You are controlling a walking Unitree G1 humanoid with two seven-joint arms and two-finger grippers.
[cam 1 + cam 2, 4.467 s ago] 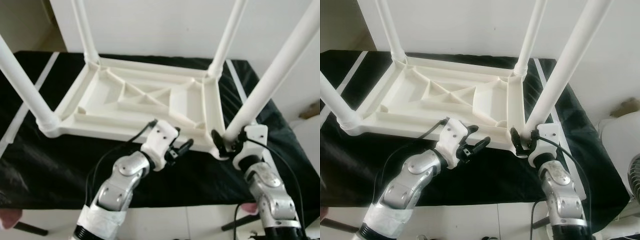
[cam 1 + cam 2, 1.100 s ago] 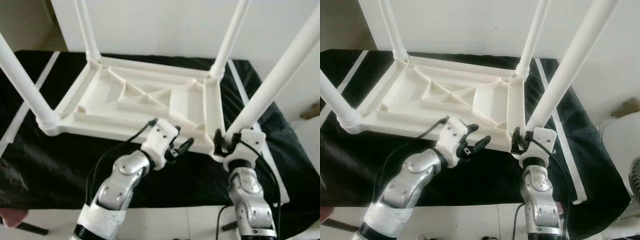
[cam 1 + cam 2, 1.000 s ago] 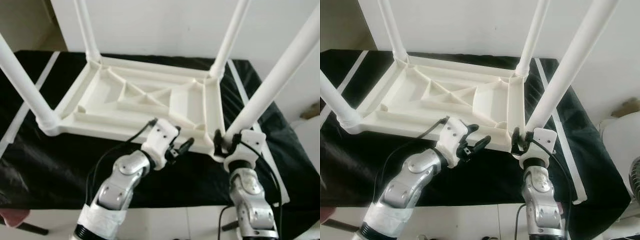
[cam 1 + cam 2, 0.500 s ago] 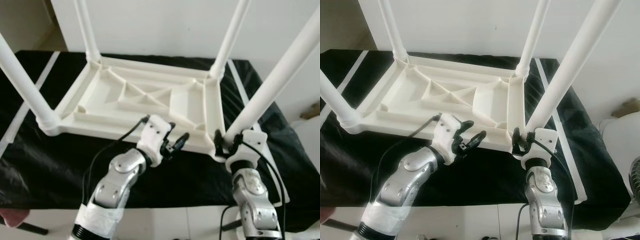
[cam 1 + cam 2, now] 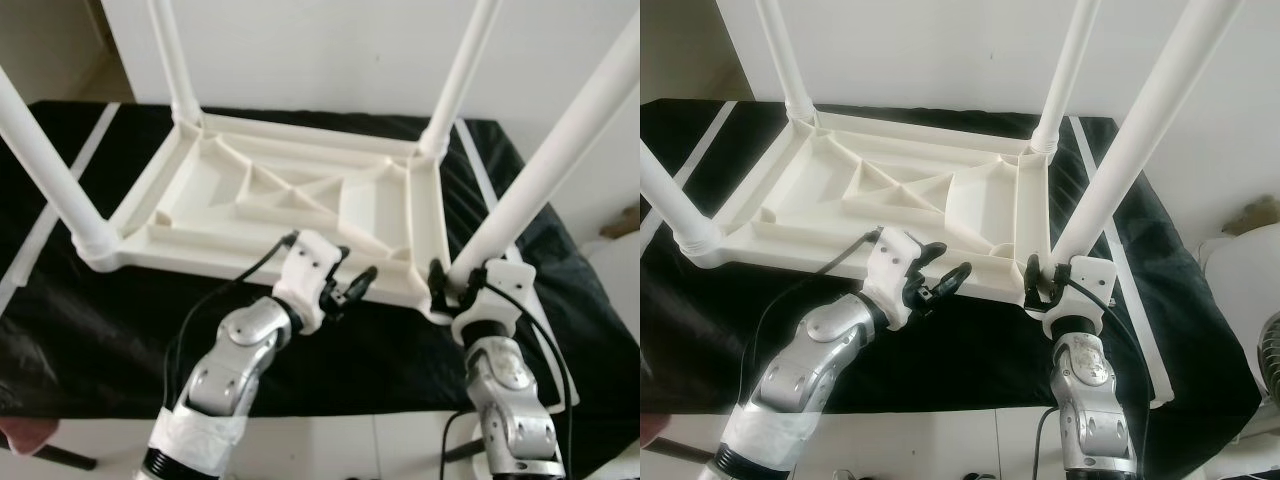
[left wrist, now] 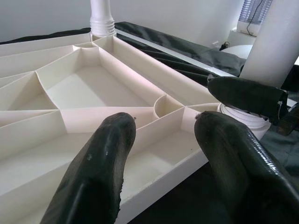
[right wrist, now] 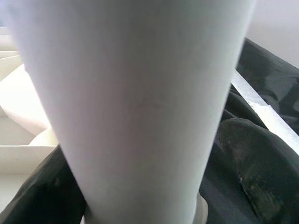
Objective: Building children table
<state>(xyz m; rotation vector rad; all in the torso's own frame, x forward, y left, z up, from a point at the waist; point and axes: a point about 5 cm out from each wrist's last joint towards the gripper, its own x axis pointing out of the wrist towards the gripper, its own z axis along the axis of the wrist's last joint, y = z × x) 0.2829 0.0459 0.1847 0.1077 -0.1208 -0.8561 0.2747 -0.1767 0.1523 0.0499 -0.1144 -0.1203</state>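
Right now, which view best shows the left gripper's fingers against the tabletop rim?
Left wrist view: both fingers spread open over the tabletop rim. The eye views show the left gripper smaller, from behind.

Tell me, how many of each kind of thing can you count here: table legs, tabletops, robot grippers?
Table legs: 4, all white, standing up from the corners
Tabletop: 1, white, lying upside down on the black cloth
Grippers: 2, the left gripper and the right gripper
Total: 7

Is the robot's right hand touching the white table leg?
Touching. The right wrist view shows the right hand with a black finger on each side of the table leg.
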